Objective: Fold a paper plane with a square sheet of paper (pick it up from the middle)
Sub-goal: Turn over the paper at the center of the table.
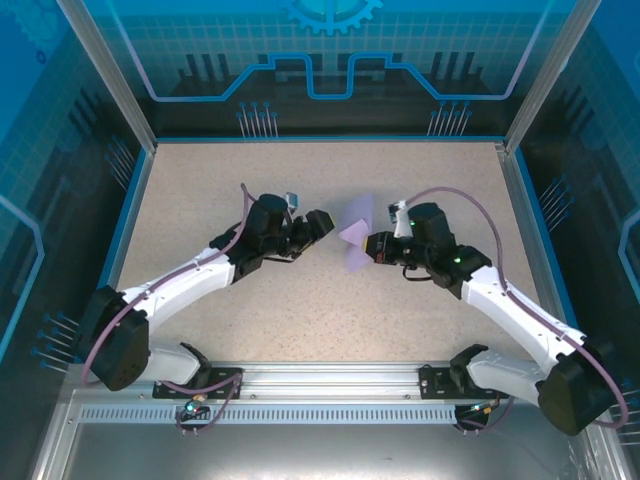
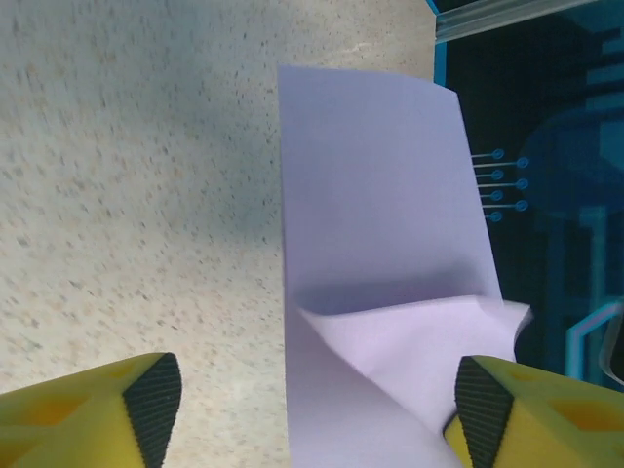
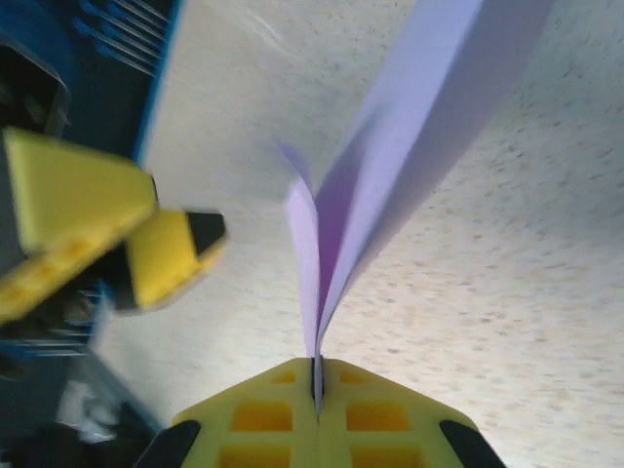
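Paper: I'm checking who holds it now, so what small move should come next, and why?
Probably back the left gripper straight away. Its jaws stand open and clear of the paper, while the right gripper is shut on it.

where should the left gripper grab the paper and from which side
Probably the free edge of the paper, opposite the right gripper's pinch, coming from the left with the left gripper's open jaws astride it. It is held on edge and its layers splay there, so squeezing across the thickness should close them.
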`<state>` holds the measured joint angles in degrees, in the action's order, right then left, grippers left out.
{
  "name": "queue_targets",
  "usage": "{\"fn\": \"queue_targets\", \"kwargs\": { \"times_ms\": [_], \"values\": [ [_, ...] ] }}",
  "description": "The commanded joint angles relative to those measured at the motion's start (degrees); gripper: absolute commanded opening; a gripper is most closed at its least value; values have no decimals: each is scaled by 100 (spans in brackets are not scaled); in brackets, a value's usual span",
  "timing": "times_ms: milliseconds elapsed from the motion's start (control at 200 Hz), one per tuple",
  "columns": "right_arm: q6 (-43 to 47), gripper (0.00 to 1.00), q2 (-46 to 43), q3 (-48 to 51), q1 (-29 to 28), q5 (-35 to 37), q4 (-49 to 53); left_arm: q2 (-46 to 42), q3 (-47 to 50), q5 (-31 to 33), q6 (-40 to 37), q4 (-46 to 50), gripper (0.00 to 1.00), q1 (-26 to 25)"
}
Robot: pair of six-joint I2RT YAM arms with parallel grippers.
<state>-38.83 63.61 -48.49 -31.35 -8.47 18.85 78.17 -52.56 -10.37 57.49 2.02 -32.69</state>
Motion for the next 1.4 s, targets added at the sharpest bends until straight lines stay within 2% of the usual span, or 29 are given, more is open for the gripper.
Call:
{"fn": "queue_targets", "kwargs": {
  "times_ms": [0, 125, 255, 345, 420, 685, 750, 855, 1005, 1140, 1240, 1395],
  "values": [
    [1651, 0, 360, -671, -749, 2738, 2062, -171, -463, -118, -866, 1091, 83, 232],
    [1698, 0, 953, -1031, -1550, 4536, 2529, -247, -688, -261, -1181, 1583, 86, 562],
    [1542, 0, 1698, -1418, -2357, 5938, 2961, -421, -714, -281, -1421, 1962, 87, 952],
    [1370, 0, 2439, -1716, -2791, 6550, 3328, -577, -613, -342, -1529, 2071, 87, 1240],
    [1255, 0, 2994, -1911, -3009, 6699, 3499, -634, -500, -576, -1566, 2083, 87, 1512],
    [1143, 1, 4629, -2552, -3736, 6196, 3492, -700, -335, -939, -1782, 2212, 87, 1922],
    [1131, 5, 4984, -2795, -3828, 5978, 3540, -667, -343, -1017, -1835, 2243, 87, 1961],
    [1203, 13, 5220, -2939, -3891, 5238, 3251, -628, -337, -1094, -1898, 2325, 87, 1990],
    [1302, 20, 5075, -2789, -3948, 4680, 2660, -732, -129, -1106, -1900, 2313, 87, 2045],
    [1436, 36, 4798, -2523, -3894, 4259, 2113, -683, -71, -1168, -1917, 2307, 87, 2047],
    [1535, 47, 4338, -2178, -3780, 3843, 1651, -654, -19, -1208, -1925, 2286, 87, 2047],
    [1660, 57, 3270, -1433, -3377, 2855, 890, -538, 154, -1516, -1838, 2038, 86, 2039]
  ]
}}
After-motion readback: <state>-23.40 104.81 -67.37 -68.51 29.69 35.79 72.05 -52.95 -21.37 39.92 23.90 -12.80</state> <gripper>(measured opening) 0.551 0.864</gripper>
